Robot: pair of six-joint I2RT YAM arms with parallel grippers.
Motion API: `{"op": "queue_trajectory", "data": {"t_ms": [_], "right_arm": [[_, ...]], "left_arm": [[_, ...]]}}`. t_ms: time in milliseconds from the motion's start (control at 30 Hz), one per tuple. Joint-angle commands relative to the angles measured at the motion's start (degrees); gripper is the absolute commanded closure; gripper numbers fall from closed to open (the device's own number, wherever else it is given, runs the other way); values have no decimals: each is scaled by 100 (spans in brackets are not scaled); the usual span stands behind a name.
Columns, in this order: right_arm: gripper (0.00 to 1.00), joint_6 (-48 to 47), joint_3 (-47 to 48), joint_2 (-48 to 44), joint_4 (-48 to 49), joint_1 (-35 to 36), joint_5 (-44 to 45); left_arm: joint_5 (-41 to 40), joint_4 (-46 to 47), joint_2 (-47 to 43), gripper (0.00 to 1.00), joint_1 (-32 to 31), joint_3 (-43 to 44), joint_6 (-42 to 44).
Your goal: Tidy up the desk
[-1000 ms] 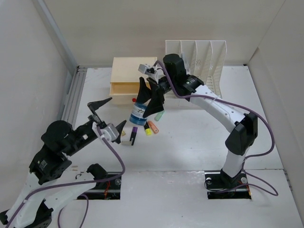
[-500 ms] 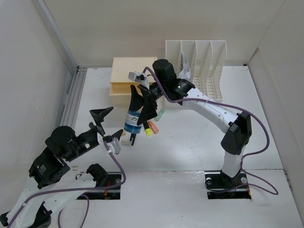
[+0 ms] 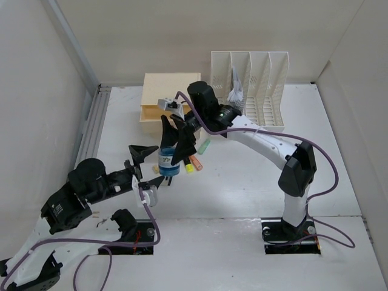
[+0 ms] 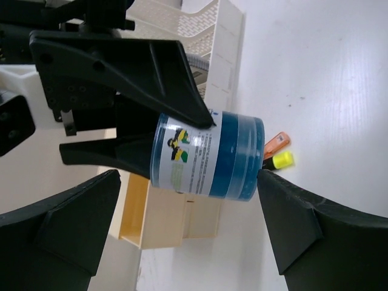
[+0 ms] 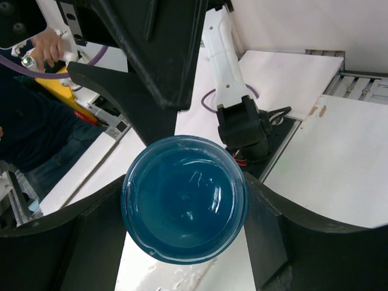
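My right gripper (image 3: 171, 159) is shut on a blue jar (image 3: 167, 167) with a white label and holds it above the white desk (image 3: 242, 194). In the right wrist view the jar's round blue end (image 5: 185, 200) fills the space between my right gripper's (image 5: 187, 209) fingers. My left gripper (image 3: 153, 165) is open, with one finger on each side of the jar and not touching it. In the left wrist view the jar (image 4: 206, 154) appears sideways across my left gripper's (image 4: 188, 182) wide gap.
A cream drawer box (image 3: 167, 97) with its drawer open stands at the back, and a white slotted file rack (image 3: 254, 85) stands to its right. Orange (image 3: 195, 162), yellow (image 3: 188, 168) and green (image 3: 204, 145) markers lie to the right of the jar. A grooved rail (image 3: 94, 130) runs along the left edge.
My right arm carried the jar nearer and to the left. My left gripper moved right until its open fingers straddle the jar.
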Motion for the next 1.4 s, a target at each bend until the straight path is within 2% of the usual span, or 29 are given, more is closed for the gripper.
{"op": "queue_trajectory", "data": {"t_ms": [0,700,1100,1367], "right_arm": [[100,45,-75,-78,405,219,-911],[100,45,30,-25,458,273,-911],[100,45,30,28,458,325,-911],[100,45,30,28,458,378,-911]], "left_arm": [[287,128,62,6,-130,20,-171],[787,-109,-149,6,-191,-191,-750],[490,66,-140,6,-253,-454,-751],[278,190,-17,17,-306,-560,-751]]}}
